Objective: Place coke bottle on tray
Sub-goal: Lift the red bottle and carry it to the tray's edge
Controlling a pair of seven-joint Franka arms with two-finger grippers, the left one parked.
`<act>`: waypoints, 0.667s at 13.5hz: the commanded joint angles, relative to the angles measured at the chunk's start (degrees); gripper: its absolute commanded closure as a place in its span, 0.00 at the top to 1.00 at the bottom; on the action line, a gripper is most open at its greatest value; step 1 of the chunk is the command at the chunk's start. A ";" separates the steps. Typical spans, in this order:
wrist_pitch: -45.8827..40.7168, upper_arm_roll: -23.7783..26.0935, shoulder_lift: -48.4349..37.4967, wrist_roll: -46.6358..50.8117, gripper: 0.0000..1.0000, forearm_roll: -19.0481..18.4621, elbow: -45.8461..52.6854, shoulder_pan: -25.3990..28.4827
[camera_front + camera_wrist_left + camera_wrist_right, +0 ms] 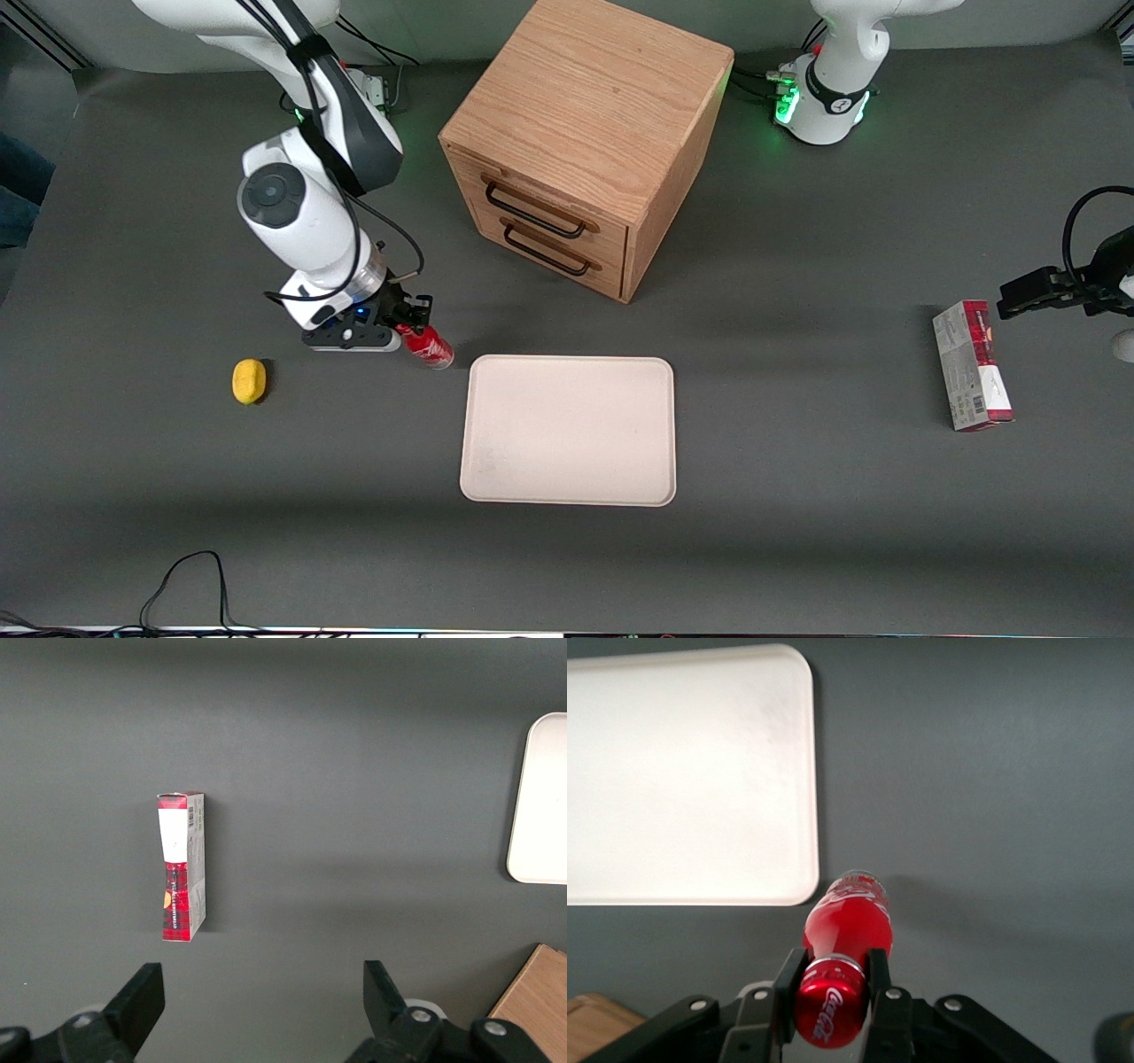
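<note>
The coke bottle [431,347] is small and red with a red cap. It hangs tilted in my right gripper [406,324], just beside the tray [569,430] toward the working arm's end. In the right wrist view the two fingers [789,979] press on the bottle's cap and neck [831,999], and the bottle's body [849,921] points down toward the dark table close to the tray's rounded corner [799,877]. The cream-white tray lies flat and holds nothing. The gripper is shut on the bottle.
A wooden two-drawer cabinet [580,146] stands farther from the front camera than the tray. A yellow lemon-like object [249,381] lies toward the working arm's end. A red-and-grey carton [972,365] lies toward the parked arm's end, also in the left wrist view [181,865].
</note>
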 commanded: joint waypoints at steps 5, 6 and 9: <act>-29.03 1.30 16.67 1.69 0.19 -1.30 41.17 0.65; -31.60 1.92 19.57 1.61 0.19 -2.43 46.80 0.56; -31.28 2.71 25.30 0.90 0.22 -3.50 54.05 0.65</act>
